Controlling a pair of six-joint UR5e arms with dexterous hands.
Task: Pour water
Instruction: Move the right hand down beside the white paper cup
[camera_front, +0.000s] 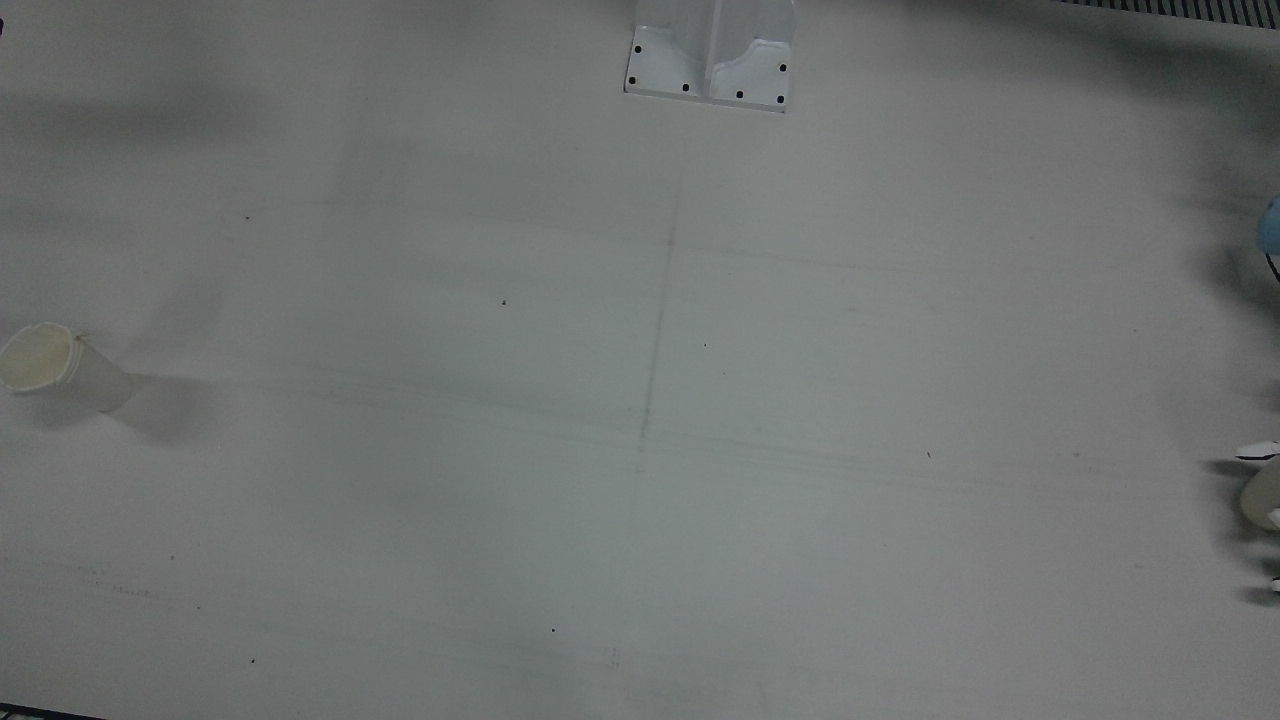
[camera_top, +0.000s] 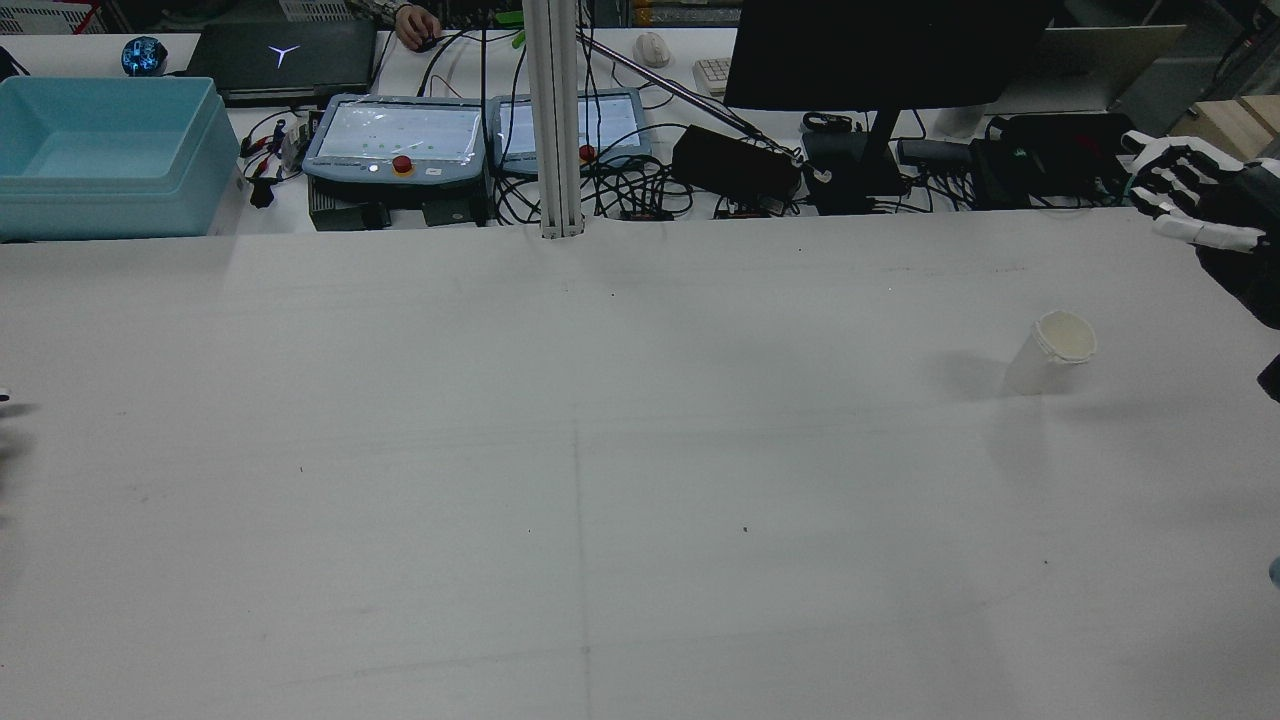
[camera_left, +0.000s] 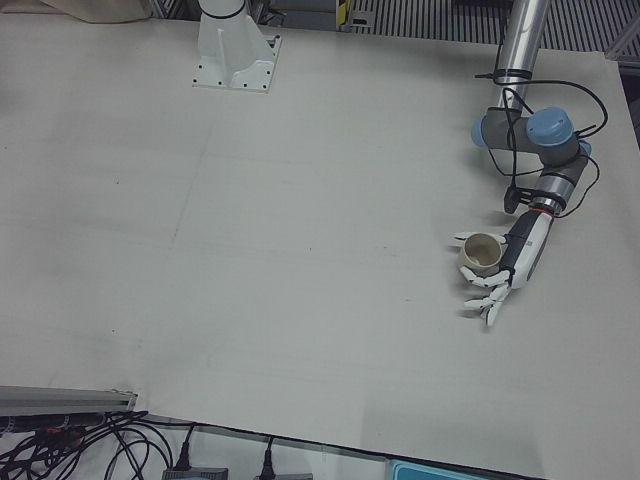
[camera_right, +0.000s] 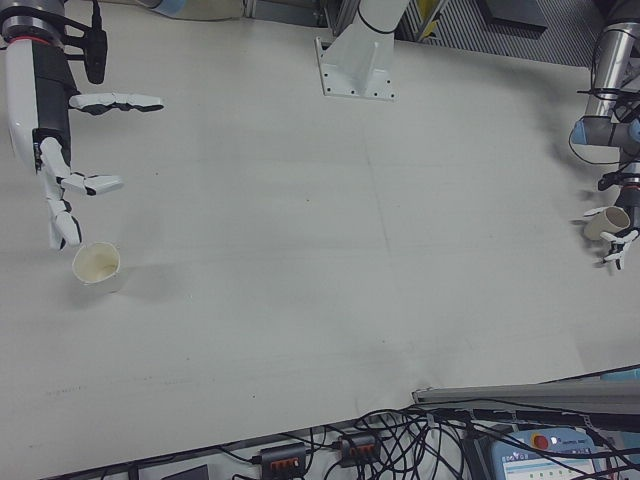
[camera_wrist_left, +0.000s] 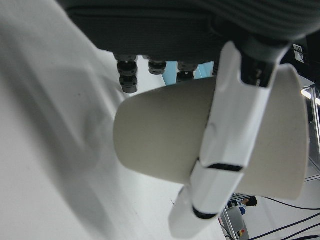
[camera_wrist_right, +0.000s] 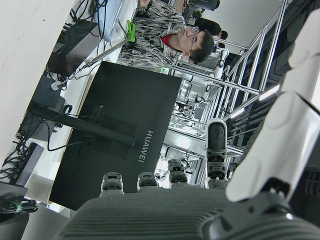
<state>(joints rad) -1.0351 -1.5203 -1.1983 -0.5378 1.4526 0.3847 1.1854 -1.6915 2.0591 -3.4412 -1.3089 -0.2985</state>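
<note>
A white paper cup (camera_top: 1055, 350) stands upright on the table's right half; it also shows in the front view (camera_front: 55, 365) and the right-front view (camera_right: 97, 265). My right hand (camera_right: 60, 150) is open and empty, fingers spread, above and just behind this cup; the rear view shows it at the right edge (camera_top: 1190, 195). My left hand (camera_left: 505, 270) is closed around a second, tan paper cup (camera_left: 483, 255) at the table's far left side. In the left hand view a finger (camera_wrist_left: 235, 125) lies across that cup (camera_wrist_left: 165, 150). Whether either cup holds water is not visible.
The white table (camera_front: 640, 400) is bare between the two cups. An arm pedestal (camera_front: 710, 55) is bolted at the robot's side. Beyond the far edge are a blue bin (camera_top: 105, 150), teach pendants (camera_top: 400, 135), a monitor (camera_top: 880, 50) and cables.
</note>
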